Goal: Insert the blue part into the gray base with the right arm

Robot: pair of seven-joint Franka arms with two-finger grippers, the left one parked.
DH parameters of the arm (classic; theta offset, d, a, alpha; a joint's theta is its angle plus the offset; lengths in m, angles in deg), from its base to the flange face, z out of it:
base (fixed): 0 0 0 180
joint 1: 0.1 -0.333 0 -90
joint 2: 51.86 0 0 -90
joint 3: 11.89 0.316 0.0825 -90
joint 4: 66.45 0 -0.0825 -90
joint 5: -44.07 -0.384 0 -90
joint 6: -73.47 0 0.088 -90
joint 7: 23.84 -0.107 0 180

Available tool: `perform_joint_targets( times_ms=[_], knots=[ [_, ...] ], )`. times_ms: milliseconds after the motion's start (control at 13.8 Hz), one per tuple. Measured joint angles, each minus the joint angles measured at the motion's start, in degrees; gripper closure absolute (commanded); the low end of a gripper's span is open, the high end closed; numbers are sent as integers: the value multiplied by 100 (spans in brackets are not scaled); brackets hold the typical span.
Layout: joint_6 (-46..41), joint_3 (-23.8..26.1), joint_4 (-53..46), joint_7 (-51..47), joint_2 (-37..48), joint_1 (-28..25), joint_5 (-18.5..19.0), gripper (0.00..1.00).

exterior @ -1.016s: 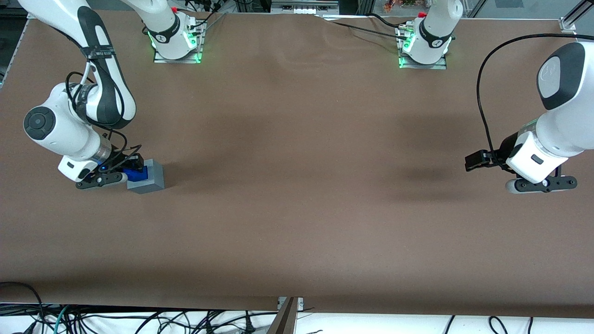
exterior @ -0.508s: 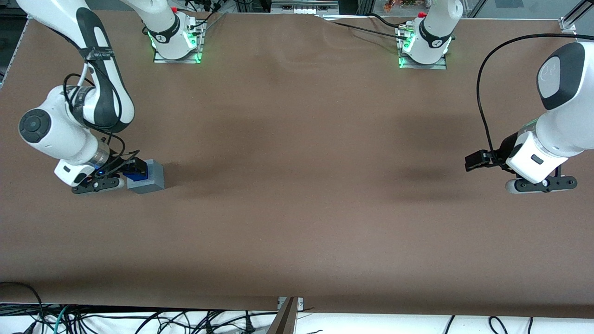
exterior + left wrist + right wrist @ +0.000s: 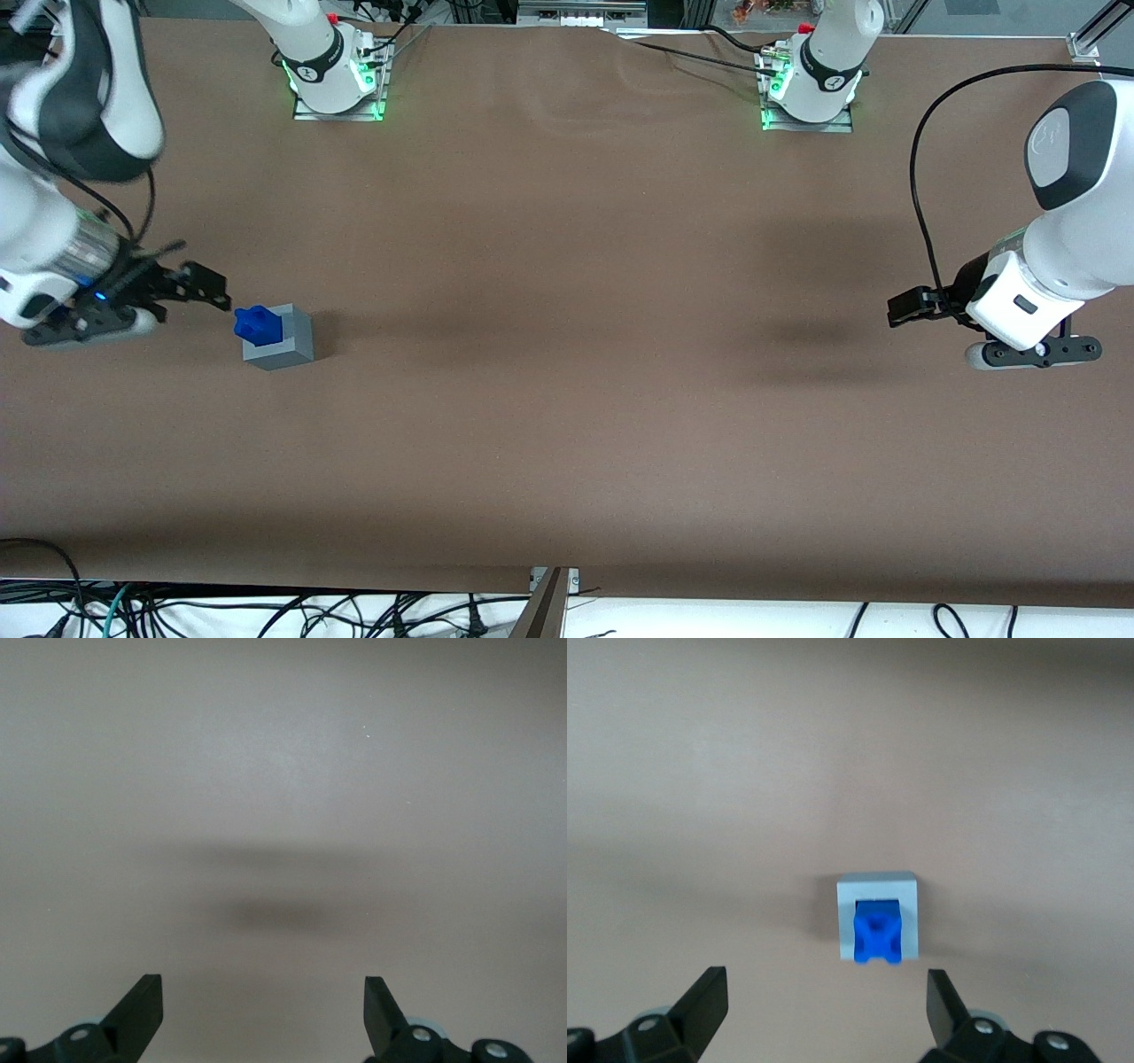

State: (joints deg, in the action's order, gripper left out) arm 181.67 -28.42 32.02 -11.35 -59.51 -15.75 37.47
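Front, right wrist and left wrist views of a brown bench (image 3: pixel 567 354). The gray base (image 3: pixel 282 339) stands on the bench toward the working arm's end, and the blue part (image 3: pixel 258 325) sits in the square recess in its top face, with its upper portion standing above the rim. In the right wrist view the blue part (image 3: pixel 878 933) fills most of the recess of the gray base (image 3: pixel 878 891) and reaches the one open edge of that face. The right arm (image 3: pixel 62 133) carries its gripper (image 3: pixel 190 285) raised above the bench, near the base but apart from it and holding nothing. Its fingers (image 3: pixel 702 1001) stand wide apart, with the base and part visible between them in the right wrist view. The left wrist view shows only bare bench surface with a soft shadow.
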Motion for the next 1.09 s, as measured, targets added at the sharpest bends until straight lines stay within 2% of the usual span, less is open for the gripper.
perform_joint_targets(
  times_ms=[218,581,1089],
  knots=[
    [-691,0,-2,-64,587,1,244,1],
    [-1325,54,-259,-82,654,-62,612,1],
    [-1517,74,-410,-251,625,-129,652,1]
  ],
)
